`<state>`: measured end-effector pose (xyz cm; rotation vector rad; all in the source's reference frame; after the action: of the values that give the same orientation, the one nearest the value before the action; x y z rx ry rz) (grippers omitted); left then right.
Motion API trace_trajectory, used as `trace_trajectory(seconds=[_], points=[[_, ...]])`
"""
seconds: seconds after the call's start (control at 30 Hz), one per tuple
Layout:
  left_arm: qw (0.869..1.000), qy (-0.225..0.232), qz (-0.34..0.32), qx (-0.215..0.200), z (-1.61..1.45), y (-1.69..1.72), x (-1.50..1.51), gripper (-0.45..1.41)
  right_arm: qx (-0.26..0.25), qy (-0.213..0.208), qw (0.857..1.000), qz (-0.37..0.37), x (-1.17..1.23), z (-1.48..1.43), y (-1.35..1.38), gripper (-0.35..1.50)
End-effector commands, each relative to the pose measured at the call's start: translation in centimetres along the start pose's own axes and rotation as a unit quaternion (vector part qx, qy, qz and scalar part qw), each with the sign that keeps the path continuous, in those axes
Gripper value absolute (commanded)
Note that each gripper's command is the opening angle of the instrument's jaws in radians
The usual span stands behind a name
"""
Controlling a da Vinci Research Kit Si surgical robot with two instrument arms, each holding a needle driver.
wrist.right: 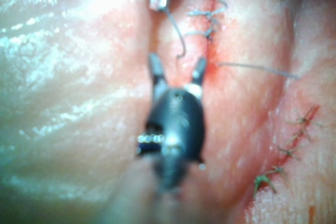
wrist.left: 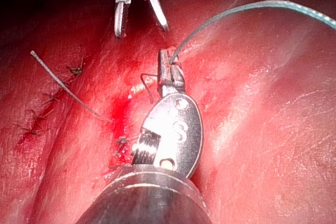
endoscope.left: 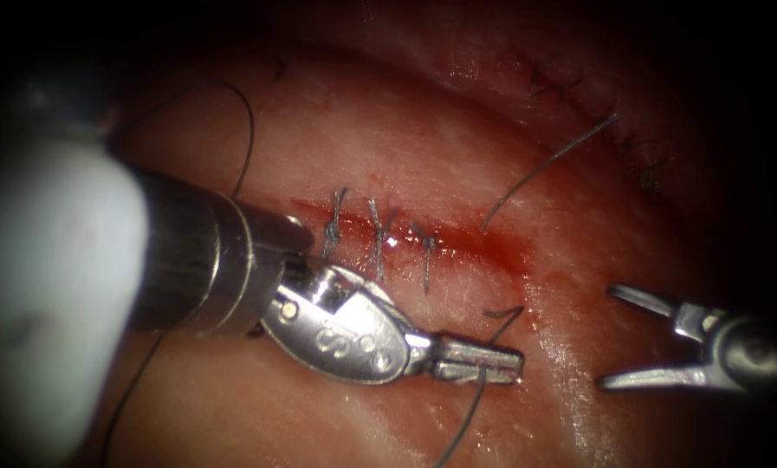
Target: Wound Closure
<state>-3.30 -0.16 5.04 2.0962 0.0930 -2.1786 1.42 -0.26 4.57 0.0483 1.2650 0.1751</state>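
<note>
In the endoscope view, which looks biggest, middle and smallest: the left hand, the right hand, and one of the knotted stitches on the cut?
1. Left hand, shut on the thread; it sits nearer the camera, which inflates it.
2. Right hand, jaws open, holding nothing.
3. A stitch on the cut, smallest by far.

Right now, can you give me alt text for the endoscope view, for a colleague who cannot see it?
The left pincer, shut on the thread, lies on the tissue just below the cut. The cut carries three stitches at its left end and red fluid at its open right end. The right pincer hovers open and empty at right; a loose thread end lies above the cut.
</note>
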Motion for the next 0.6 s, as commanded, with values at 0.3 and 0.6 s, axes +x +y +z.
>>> trace_trajectory(seconds=[0.3,0.6], points=[[0.998,0.051,-0.022,-0.013,-0.12,-0.11,-0.13,-0.45,0.011,-0.026,0.996,-0.086,0.02,0.62,0.06,0.83],[0.997,0.063,-0.025,-0.021,-0.1,-0.13,-0.12,-0.45,0.009,-0.034,0.994,-0.105,0.08,0.83,0.03,0.79]])
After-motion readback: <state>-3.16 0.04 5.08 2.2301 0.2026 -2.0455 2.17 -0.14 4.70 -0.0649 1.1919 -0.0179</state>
